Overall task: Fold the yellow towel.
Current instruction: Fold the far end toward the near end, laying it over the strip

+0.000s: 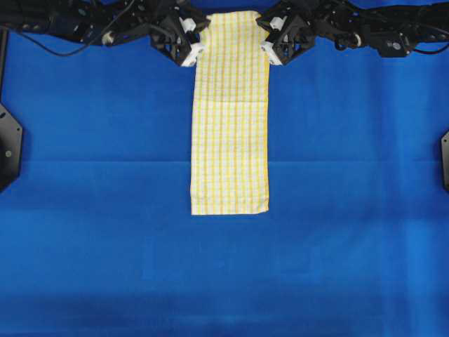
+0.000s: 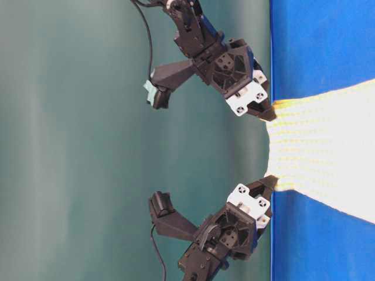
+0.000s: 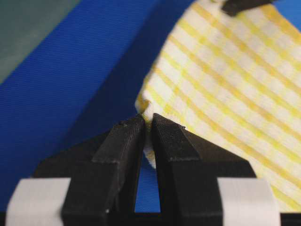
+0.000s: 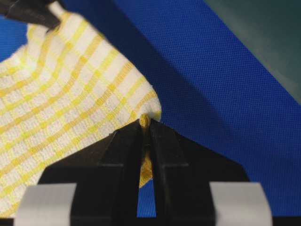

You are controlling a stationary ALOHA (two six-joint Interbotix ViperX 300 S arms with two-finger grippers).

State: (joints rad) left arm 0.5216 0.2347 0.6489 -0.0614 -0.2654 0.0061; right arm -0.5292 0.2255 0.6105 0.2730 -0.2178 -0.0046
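Observation:
The yellow towel (image 1: pixel 230 119) is a long narrow strip of white cloth with yellow checks, running from the table's far edge towards the middle. My left gripper (image 1: pixel 197 36) is shut on its far left corner, and the pinched cloth shows in the left wrist view (image 3: pixel 147 123). My right gripper (image 1: pixel 264 35) is shut on the far right corner, shown in the right wrist view (image 4: pixel 146 123). In the table-level view both grippers (image 2: pixel 268 112) (image 2: pixel 269 180) hold the far end of the towel (image 2: pixel 316 152) lifted off the table edge. The near end lies flat.
The blue tablecloth (image 1: pixel 105 210) covers the whole table. Black mounts stand at the left edge (image 1: pixel 8 144) and the right edge (image 1: pixel 445 158). A teal-grey wall (image 2: pixel 70 140) lies beyond the far edge.

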